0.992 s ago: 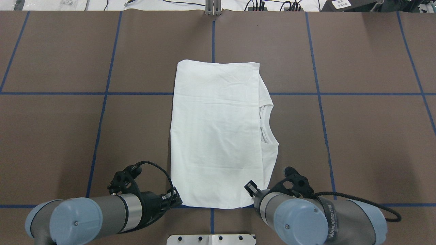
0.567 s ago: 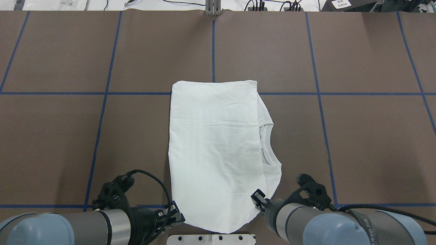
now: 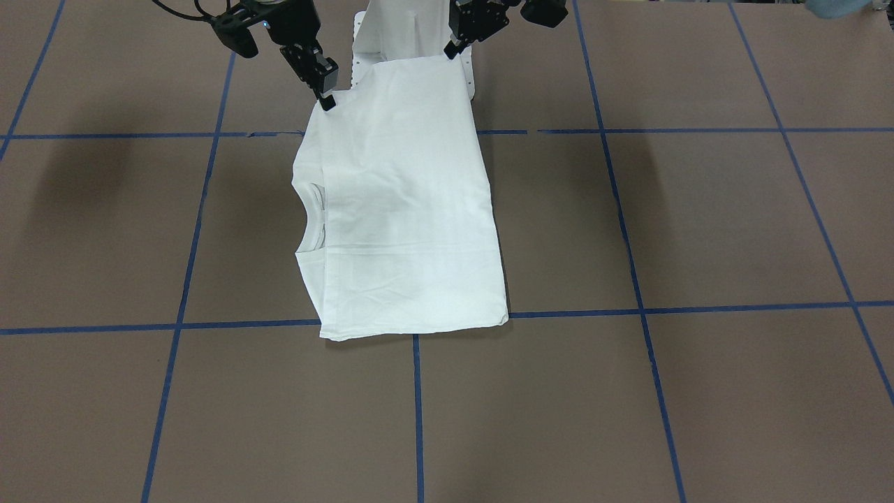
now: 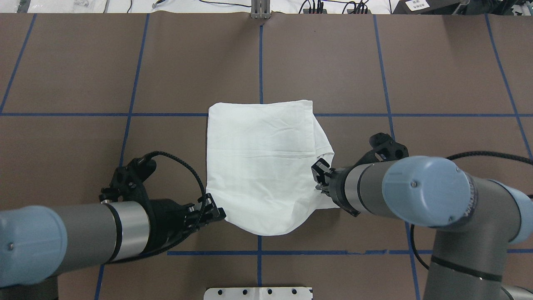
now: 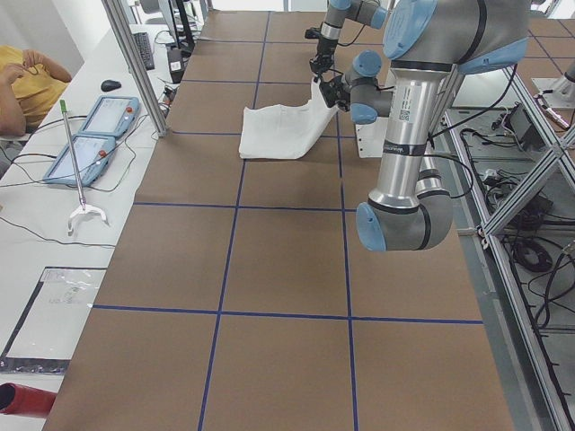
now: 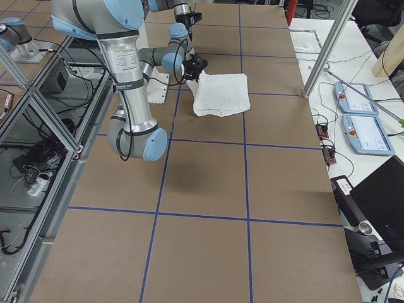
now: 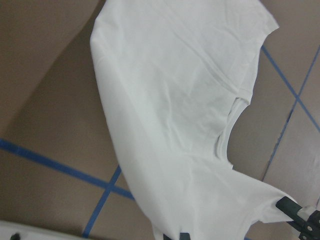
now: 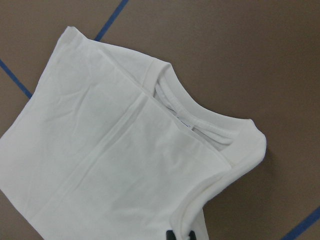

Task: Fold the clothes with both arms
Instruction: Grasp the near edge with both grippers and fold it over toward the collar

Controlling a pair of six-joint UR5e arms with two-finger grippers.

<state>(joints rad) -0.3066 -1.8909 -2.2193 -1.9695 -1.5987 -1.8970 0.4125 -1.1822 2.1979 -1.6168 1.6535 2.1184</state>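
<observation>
- T-shirt (image 4: 262, 166): white, lying as a long narrow rectangle at mid-table (image 4: 437, 75) between the two arms. No print is showing.
- The far end lies flat on the surface, roughly along a blue tape line (image 4: 416, 114). The near end is held up off the table and slopes down to the flat part.
- Left gripper (image 4: 217, 213): fingers pressed together on the near-left corner of the cloth.
- Right gripper (image 4: 320, 177): pinching the near-right corner, on the collar side. In the front view the fabric hangs from both grip points.
- The edge between the two grips sags in a shallow curve, as it is supported only at its ends with little tension across.
- Collar (image 8: 200, 120): it sticks out along the shirt's right side. The right wrist view shows several layers stacked there.
- Likely reason for this hold: a grip at each corner keeps the near edge square, and the far end resting on the table anchors the shirt.
- Step in hand, as I read it: folding the rectangle in half, near edge over to far edge.
- The next move calls for both arms to travel forward at matched height and pace.
- Risks: the right pinch may hold only some of the layers, and the slack middle could land creased.
</observation>
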